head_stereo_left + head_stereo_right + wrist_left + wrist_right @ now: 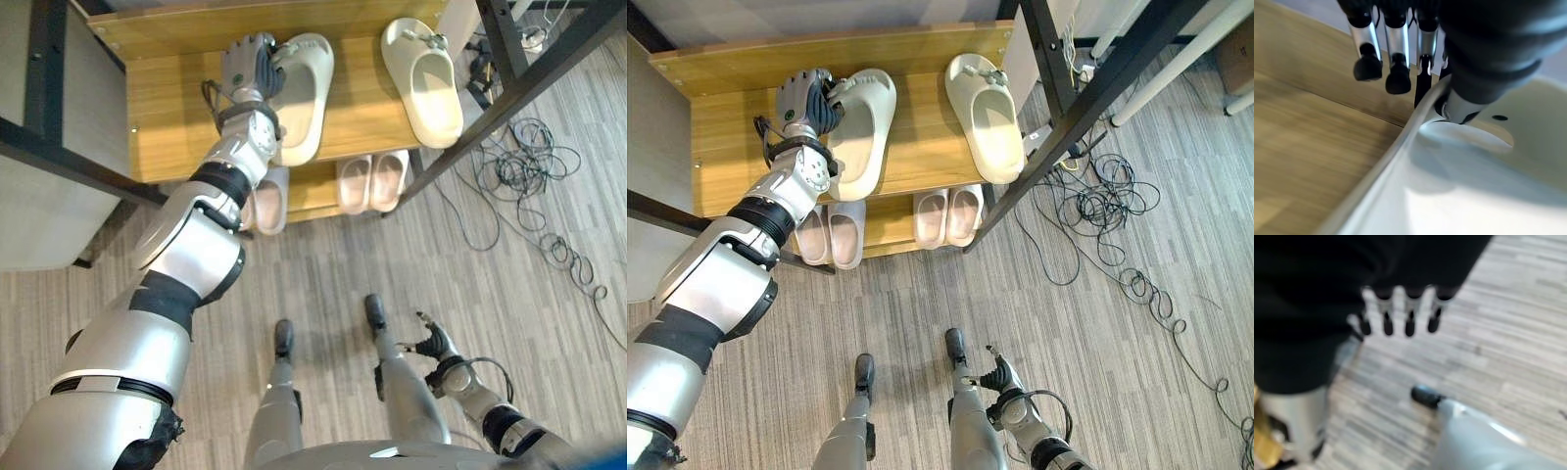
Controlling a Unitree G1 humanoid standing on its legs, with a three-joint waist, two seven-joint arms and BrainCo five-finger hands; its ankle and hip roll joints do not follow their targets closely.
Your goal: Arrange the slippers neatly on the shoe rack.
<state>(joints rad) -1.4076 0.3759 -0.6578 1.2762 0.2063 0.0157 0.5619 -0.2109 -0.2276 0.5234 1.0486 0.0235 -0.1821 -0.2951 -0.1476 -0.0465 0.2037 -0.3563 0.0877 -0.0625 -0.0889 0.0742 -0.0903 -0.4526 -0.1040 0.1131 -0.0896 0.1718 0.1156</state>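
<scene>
Two cream slippers lie on the wooden top shelf (176,108) of the shoe rack. The left slipper (304,98) points away and is slightly angled. My left hand (250,67) sits at its far left rim. In the left wrist view the thumb is inside the slipper (1474,196) and the fingers (1396,54) curl over its outer wall, pinching the rim. The right slipper (426,83) lies apart from it, tilted toward the shelf's right end. My right hand (436,345) hangs low by my side over the floor with relaxed fingers (1409,308).
On the lower shelf stand two pairs of pale pink slippers (372,181) (266,201). A black metal frame bar (529,78) crosses diagonally at the right of the rack. Loose cables (519,176) lie on the wood-pattern floor to the right.
</scene>
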